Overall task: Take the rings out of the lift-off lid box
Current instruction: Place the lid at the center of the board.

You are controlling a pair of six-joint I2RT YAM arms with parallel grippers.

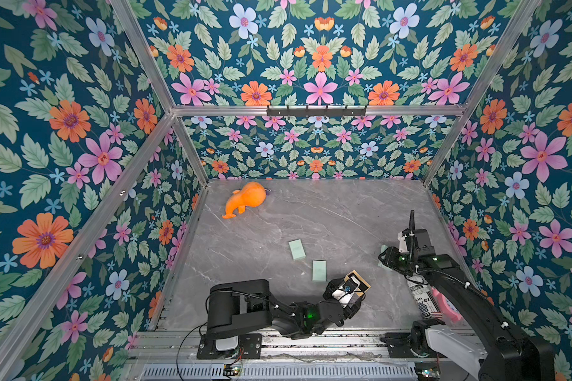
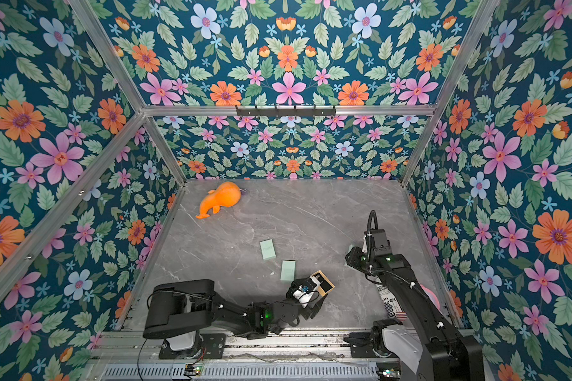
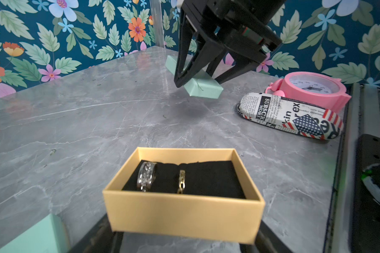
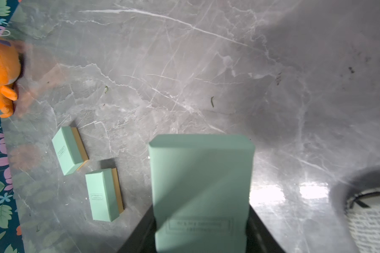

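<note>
**Top views.** Two closed mint-green boxes (image 1: 297, 249) lie near the middle of the grey marble table (image 1: 327, 211), the nearer box (image 1: 319, 270) just apart from the farther. One orange plush toy (image 1: 245, 199) lies at the far left. One newspaper-print case (image 1: 421, 297) and one pink alarm clock (image 1: 448, 305) lie at the right edge, partly covered by the right arm. "kin" and "rex" are legible on the case. The left gripper (image 1: 350, 287) is clenched on the one tan box base (image 1: 363, 286). The right gripper (image 1: 388, 259) grasps the one mint-green lid (image 1: 383, 249), which it largely hides.

**Left wrist view.** Two rings are counted, both seated upright in the black foam (image 3: 206, 177) inside the tan box base. One is a broad silvery ring (image 3: 146, 176) and one a thin gold-toned ring (image 3: 181, 181). They stand side by side, not touching. The mint-green lid (image 3: 203, 88) is held clear of the table, with its shadow beneath. "SUBSCR" and "MORE" are read on the case, which lies just beside the clock.

**Right wrist view.** The mint-green lid (image 4: 202, 190) is gripped between the jaws, and its framed print is too blurred to read. Both closed boxes show tan bases, and their labels are illegible.
</note>
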